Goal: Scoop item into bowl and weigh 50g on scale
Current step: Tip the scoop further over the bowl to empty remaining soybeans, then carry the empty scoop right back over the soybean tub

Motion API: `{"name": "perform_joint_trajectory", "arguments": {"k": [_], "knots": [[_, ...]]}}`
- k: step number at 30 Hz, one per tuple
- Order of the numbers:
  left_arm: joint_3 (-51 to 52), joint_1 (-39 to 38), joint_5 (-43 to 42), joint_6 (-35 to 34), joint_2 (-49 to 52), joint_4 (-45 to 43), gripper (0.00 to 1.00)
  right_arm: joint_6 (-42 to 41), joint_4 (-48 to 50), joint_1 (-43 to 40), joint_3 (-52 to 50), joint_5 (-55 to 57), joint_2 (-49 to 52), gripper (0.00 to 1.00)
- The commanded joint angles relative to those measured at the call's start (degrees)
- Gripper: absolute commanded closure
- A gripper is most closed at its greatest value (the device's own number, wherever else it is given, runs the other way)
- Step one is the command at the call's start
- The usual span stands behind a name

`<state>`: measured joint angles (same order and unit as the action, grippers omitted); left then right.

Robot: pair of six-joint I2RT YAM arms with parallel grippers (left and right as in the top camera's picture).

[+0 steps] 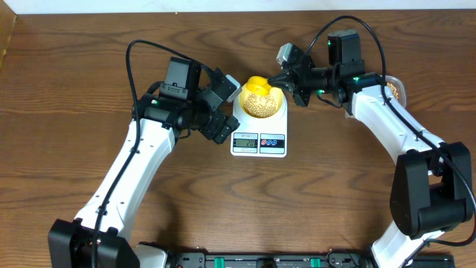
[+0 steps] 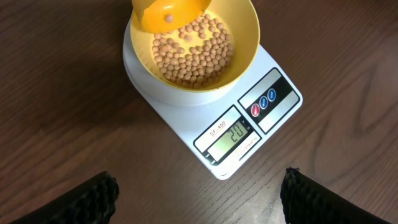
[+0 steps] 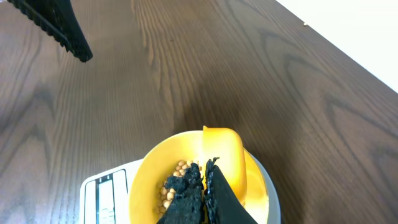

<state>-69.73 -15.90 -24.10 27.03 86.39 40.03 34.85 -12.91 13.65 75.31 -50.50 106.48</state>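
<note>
Right fingers (image 3: 186, 193) clenched on scoop (image 3: 224, 152) — tipped over bowl (image 2: 245, 37) on scale (image 2: 186, 115), handle running back toward my right arm; beans (image 2: 193, 56) in bowl, likely short of target; left fingers (image 2: 93, 196) released, beside scale.

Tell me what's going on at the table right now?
The right hand is shut on a bright yellow plastic scoop, held tipped over the small pale yellow round bowl that sits on the flat white digital kitchen scale. A layer of small round beige beans is already in the bowl, and the grey display appears to read 20, short of the target. The left hand is open and empty beside the scale.
</note>
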Motion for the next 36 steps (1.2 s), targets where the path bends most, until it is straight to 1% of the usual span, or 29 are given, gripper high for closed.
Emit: {"name": "perform_joint_trajectory", "arguments": {"k": [1, 12, 18, 21, 33, 36], "knots": [[0.63, 0.24, -0.74, 0.37, -0.24, 0.0, 0.14, 3.52, -0.42, 0.37, -0.11, -0.44, 0.59, 0.99], [0.63, 0.24, -0.74, 0.37, -0.24, 0.0, 0.14, 3.52, -0.07, 0.39, -0.11, -0.44, 0.57, 0.99], [0.63, 0.24, -0.74, 0.37, -0.24, 0.0, 0.14, -0.13, 0.35, 0.39, -0.07, -0.87, 0.33, 0.99], [0.63, 0.24, -0.74, 0.37, -0.24, 0.0, 0.14, -0.55, 0.48, 0.39, -0.04, -1.79, -0.33, 0.99], [0.63, 0.24, -0.74, 0.37, -0.24, 0.0, 0.14, -0.52, 3.26, 0.37, 0.02, -2.08, -8.44, 0.99], [0.63, 0.24, -0.74, 0.37, -0.24, 0.0, 0.14, -0.5, 3.43, 0.37, 0.02, 0.0, -11.41, 0.99]]}}
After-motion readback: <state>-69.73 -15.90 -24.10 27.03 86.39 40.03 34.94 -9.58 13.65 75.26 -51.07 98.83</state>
